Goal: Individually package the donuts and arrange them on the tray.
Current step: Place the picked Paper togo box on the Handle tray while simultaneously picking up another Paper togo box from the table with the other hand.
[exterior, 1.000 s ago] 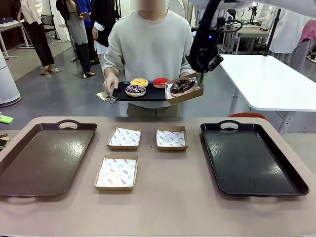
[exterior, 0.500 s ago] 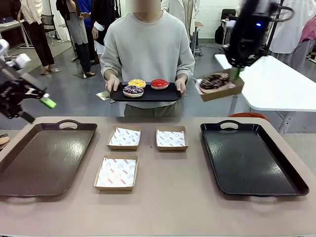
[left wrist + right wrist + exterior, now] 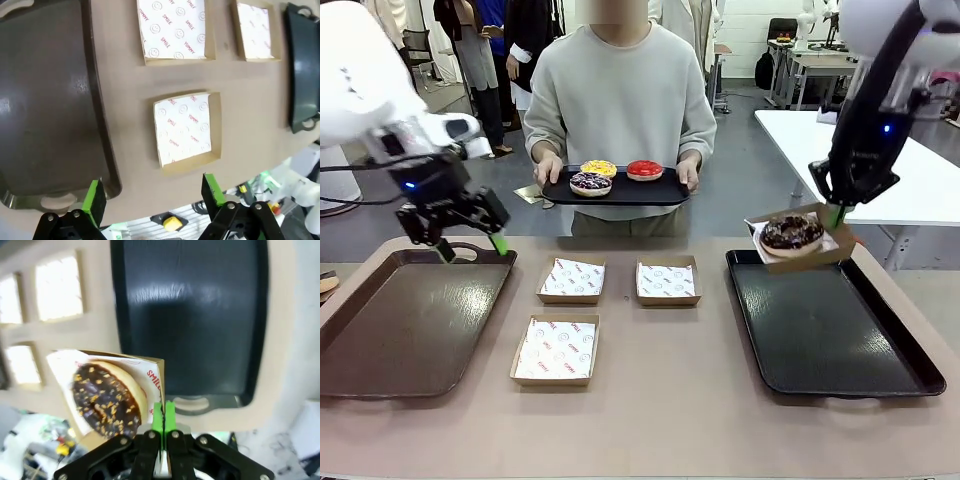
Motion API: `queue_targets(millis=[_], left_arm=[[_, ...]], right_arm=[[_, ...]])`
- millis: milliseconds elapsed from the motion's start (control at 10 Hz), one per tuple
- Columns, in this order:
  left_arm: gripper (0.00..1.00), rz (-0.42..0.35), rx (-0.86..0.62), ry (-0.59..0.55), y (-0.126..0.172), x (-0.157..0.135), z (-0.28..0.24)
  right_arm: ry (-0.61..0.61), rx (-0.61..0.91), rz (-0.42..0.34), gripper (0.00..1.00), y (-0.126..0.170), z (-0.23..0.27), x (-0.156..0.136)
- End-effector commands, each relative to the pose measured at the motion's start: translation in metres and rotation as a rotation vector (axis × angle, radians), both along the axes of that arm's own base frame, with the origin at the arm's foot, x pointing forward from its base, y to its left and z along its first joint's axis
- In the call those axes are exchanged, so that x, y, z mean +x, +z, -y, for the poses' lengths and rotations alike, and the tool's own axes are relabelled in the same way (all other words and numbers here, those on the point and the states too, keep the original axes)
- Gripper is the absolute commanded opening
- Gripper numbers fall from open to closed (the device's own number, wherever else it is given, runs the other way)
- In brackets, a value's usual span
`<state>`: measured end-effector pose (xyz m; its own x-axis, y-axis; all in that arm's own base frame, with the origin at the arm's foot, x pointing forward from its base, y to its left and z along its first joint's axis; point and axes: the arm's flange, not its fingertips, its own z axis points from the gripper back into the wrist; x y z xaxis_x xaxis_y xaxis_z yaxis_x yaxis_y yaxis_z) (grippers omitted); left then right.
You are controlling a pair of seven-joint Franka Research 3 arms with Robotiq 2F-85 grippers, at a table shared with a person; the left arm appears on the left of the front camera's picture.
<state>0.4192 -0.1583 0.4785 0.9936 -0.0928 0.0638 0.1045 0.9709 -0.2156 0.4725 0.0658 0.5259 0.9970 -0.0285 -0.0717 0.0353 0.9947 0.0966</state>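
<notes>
Hovering above the table [image 3: 660,420], left jaws gape; right jaws clamp a box [image 3: 812,258] carrying a donut [image 3: 791,232].

Sprinkled chocolate donut [image 3: 791,233] lies flat in a raised cardboard box [image 3: 823,252], while yellow donut [image 3: 599,168], red donut [image 3: 644,169] and drizzled donut [image 3: 590,182] sit on the person's tray [image 3: 625,193].

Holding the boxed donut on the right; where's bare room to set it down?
The black tray, just by the right pincer, is wholly bare. Also bare: the brown tray, and the table between the near box and the black tray. Crowded: the table's middle, with three paper-lined boxes; the left pincer hangs open at the brown tray's far handle.
</notes>
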Motion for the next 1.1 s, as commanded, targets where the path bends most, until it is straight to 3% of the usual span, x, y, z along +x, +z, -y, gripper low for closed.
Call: queue_targets(millis=[0, 400, 500, 1000], left_arm=[[1.0, 0.037, 0.106, 0.049, -0.013, 0.011, 0.028], [1.0, 0.067, 0.233, 0.079, -0.082, -0.002, 0.066], [1.0, 0.058, 0.226, 0.094, -0.093, -0.007, 0.072], [1.0, 0.012, 0.156, 0.125, -0.127, -0.019, 0.08]], right_arm=[[0.035, 0.039, 0.065, 0.01, -0.018, 0.009, -0.016], [0.014, 0.051, 0.043, 0.01, -0.061, 0.025, -0.026], [0.006, 0.004, 0.026, 0.01, -0.045, 0.014, -0.015], [0.006, 0.004, 0.026, 0.01, -0.045, 0.014, -0.015]])
